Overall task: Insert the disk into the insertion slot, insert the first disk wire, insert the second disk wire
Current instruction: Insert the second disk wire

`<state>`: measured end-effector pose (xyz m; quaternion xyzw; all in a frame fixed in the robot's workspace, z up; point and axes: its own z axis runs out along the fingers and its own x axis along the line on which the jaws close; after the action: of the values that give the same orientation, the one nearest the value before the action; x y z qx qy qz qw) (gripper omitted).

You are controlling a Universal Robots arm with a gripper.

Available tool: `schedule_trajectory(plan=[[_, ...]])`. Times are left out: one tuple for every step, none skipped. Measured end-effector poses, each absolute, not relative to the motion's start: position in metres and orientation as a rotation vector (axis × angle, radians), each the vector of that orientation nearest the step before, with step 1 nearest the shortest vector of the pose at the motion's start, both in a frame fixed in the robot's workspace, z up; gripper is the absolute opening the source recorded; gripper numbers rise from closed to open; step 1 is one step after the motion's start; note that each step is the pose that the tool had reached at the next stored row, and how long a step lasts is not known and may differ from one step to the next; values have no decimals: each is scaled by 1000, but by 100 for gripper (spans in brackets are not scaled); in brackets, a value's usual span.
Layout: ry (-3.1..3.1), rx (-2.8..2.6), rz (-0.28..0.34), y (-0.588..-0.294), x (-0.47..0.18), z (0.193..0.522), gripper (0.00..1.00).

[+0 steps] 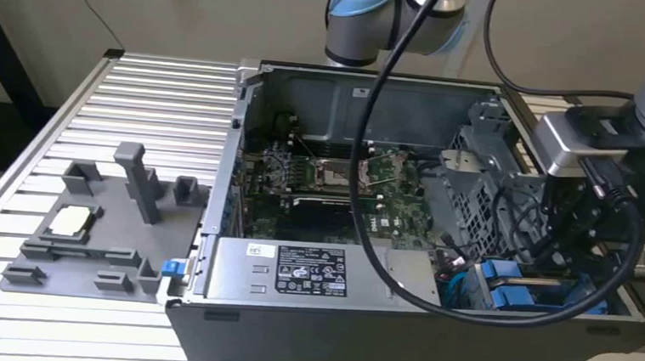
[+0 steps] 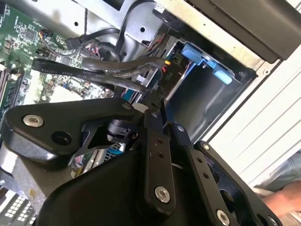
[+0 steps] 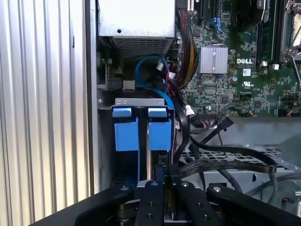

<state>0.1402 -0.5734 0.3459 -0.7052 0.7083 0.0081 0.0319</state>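
Inside the open computer case [image 1: 324, 334], at the corner nearest the exterior view's right, the arm is reaching down into the grey perforated metal drive cage [image 1: 476, 178]. Two bright blue plastic carrier fronts are sitting side by side in the insertion slot [image 3: 141, 101]; the first wrist view is showing them as smooth, squared tabs under a thin silver metal lip. The disk [image 3: 160, 129] is lying seated in that bay, just beside the other blue unit [image 3: 124, 129]. Which of the two fronts belongs to the disk I cannot tell for certain.

Flat black ribbon-like wires [image 3: 225, 157] are curving across the cage floor, and a thin blue cable [image 3: 150, 77] is looping above the carriers toward the silver box [image 3: 136, 19]. A green motherboard [image 3: 235, 61] with a finned metal heatsink is lying beyond.

The claw [image 3: 162, 188] is pointing toward the blue carriers, its black linkage bars studded with round silver bolts. Its fingers [image 2: 153, 117] are sitting close together around something dark and narrow at the wire bundle; whether they are gripping it I cannot tell.

Over on the ribbed aluminium worktop [image 1: 100, 114], at the exterior view's left, a grey moulded fixture [image 1: 103, 233] is standing, with upright posts and a small pale square part in one recess.
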Motion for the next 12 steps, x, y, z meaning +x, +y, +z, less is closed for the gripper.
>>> schedule_trajectory(plan=[[2184, -2168, 25, -573, 141, 346, 16], [2187, -2165, 25, -573, 141, 345, 16], [2189, -2164, 25, -573, 141, 345, 16], [2190, -2163, 25, -573, 141, 345, 16], [2190, -2162, 25, -573, 141, 344, 16], [2191, -2161, 25, -573, 141, 344, 16], [2192, -2161, 25, -572, 141, 344, 16], [2192, -2160, 25, -572, 141, 344, 16], [2193, -2159, 25, -572, 141, 343, 16], [2193, -2159, 25, -572, 141, 343, 16], [2193, -2159, 24, -572, 141, 343, 16], [2193, -2159, 24, -572, 141, 343, 16]])
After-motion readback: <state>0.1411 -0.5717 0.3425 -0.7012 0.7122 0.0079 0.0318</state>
